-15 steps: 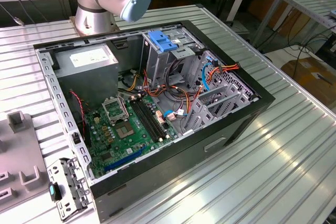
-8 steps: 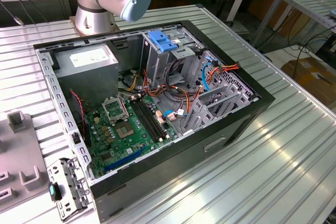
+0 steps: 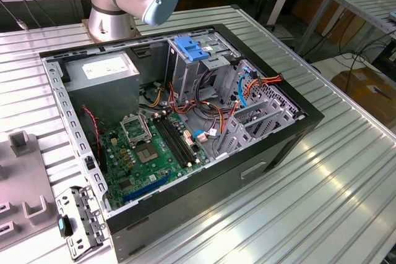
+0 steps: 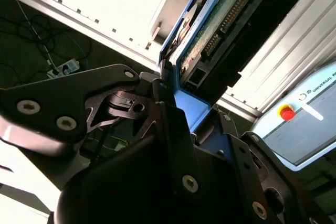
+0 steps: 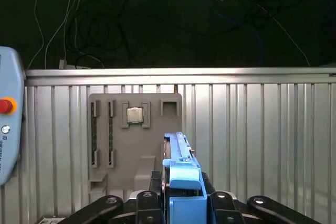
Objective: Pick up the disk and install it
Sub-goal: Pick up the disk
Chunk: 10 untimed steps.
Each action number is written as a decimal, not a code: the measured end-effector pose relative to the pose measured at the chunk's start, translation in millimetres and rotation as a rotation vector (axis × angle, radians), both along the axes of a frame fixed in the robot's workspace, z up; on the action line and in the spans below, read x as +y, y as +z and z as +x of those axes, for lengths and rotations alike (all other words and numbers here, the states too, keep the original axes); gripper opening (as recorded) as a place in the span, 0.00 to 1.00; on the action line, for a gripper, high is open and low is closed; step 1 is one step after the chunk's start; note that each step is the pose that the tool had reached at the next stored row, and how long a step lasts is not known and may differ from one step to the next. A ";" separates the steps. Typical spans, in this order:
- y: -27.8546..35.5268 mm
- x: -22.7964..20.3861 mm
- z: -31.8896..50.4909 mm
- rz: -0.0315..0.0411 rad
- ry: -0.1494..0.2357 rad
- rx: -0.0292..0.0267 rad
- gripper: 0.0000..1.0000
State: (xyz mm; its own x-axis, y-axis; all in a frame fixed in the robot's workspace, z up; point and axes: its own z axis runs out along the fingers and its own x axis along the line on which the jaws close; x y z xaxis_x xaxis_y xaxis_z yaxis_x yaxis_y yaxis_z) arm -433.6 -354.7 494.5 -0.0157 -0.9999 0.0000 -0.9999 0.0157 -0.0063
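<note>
In both wrist views my gripper (image 5: 181,184) (image 4: 185,104) is shut on the disk. In the first wrist view the disk (image 5: 180,163) stands edge-on between the black fingers (image 5: 155,181), its blue side rail facing the camera. In the second wrist view the disk (image 4: 220,19) shows its green circuit-board underside, framed by blue rails, held above the ribbed metal table. In the exterior view the open computer case (image 3: 272,146) lies on the table, with the metal drive cage (image 3: 185,75) and its blue latch (image 3: 189,47) near the back.
A grey fixture plate (image 5: 113,145) holding a small square chip (image 5: 135,115) lies on the table beyond the disk. A pendant with a red button (image 5: 5,106) (image 4: 286,113) sits at the table's edge. The arm's base (image 3: 108,13) stands behind the case, near the grey power-supply box (image 3: 102,69).
</note>
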 end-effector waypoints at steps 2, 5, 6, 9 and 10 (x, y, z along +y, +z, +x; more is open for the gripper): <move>4.8 0.0 1.4 -0.0001 0.000 0.0002 0.37; 5.6 0.0 14.8 0.0000 0.000 0.0003 0.37; 5.5 0.0 15.7 0.0000 0.000 0.0002 0.37; 5.5 0.0 18.6 0.0000 0.000 0.0003 0.37; 5.5 0.0 19.5 0.0000 0.000 0.0003 0.37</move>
State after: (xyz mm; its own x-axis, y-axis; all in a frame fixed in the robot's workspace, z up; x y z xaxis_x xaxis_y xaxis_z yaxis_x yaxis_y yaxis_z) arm -414.1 -354.7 500.0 -0.0157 -0.9999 0.0000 -0.9999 0.0157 -0.0060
